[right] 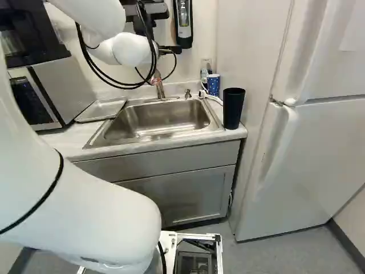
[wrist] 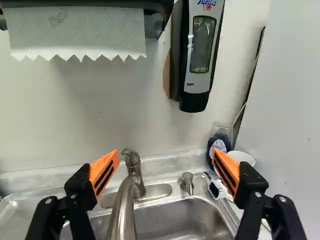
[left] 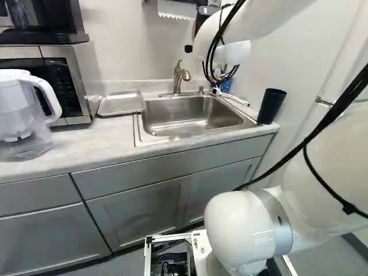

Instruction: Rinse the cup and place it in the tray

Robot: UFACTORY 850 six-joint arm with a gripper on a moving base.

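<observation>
- Black cup: upright on counter, just right of sink in both base views.
- Metal tray: flat, left of sink.
- Fingers: wide apart, faucet ahead.

Way in: front, over sink basin | Rear: upright faucet blocks | Right: tall dark tumbler, refrigerator beyond | Left: low metal tray, then microwave | High rear wall: soap dispenser, towel dispenser
</observation>
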